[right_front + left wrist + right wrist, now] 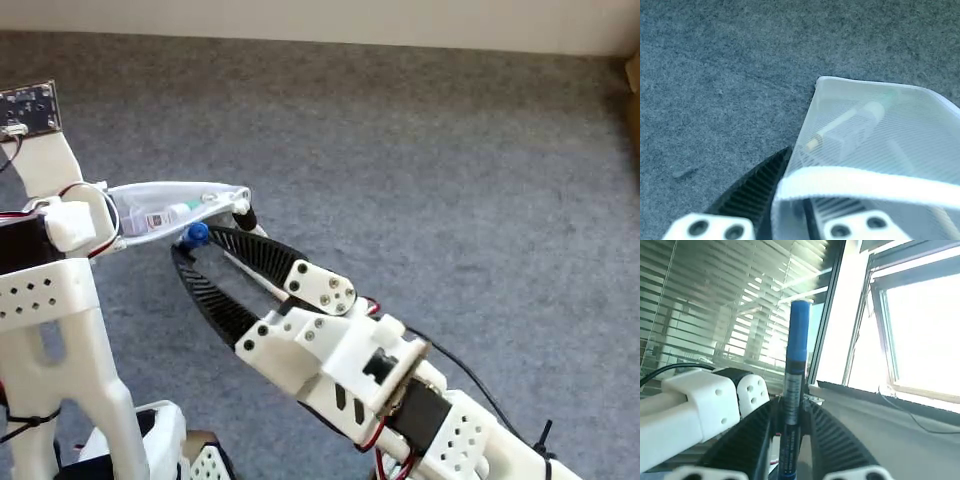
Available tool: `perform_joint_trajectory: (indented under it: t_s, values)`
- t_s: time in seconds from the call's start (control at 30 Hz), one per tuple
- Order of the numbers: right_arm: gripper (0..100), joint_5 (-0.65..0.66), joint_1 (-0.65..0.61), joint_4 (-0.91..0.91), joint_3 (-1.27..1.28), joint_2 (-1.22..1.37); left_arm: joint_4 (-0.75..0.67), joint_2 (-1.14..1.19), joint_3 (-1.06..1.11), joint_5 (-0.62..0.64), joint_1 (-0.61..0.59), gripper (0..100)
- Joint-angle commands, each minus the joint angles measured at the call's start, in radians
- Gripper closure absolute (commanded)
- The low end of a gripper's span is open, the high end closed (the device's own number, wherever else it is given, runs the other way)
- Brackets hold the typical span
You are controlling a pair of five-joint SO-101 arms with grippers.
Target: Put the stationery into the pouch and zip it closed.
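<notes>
Mesh pouch (180, 207) pinched at one end in left gripper (800, 175), over grey carpet (420, 150). Just beside pouch, right gripper (197, 243) clamped on blue marker (797, 365). Inside pouch, white pen-like item (852, 121).

Office-like room fitted out as a robotics workspace. Horizontal slatted blinds (715, 300) hang beside a tall framed window (925, 325) with a long sill (865, 392), as in a commercial or institutional building. The bench (450, 150) is covered in grey felt-like carpet and meets a pale wall (350, 20). White printed arm housings (330, 365), exposed wiring (470, 385) and a bare circuit board (30, 108) indicate experimental rather than domestic use.
</notes>
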Motion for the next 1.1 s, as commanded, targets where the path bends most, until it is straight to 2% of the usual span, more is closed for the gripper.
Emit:
perform_joint_trajectory:
  t_s: [0.0,0.2,0.6,0.77,0.9,1.07]
  values:
    - [99.3,0.035,0.053,-0.13,-0.019,0.074,-0.02,0.012,0.005,0.008,0.005,99]
    - [99.3,0.032,0.131,-0.311,-0.021,0.271,-0.02,0.012,0.007,0.008,0.004,99]
    - [99.3,0.035,0.133,-0.453,-0.012,0.475,-0.02,0.012,0.007,0.006,0.004,99]
    - [99.3,0.066,0.13,-0.421,0.031,0.487,-0.02,0.012,0.007,0.006,0.004,99]
    - [99.3,0.193,0.127,-0.248,0.036,0.486,-0.02,0.012,0.007,0.006,0.004,99]
    - [98.8,0.203,0.11,-0.107,0.036,0.486,-0.034,0.012,0.018,0.006,0.004,99]
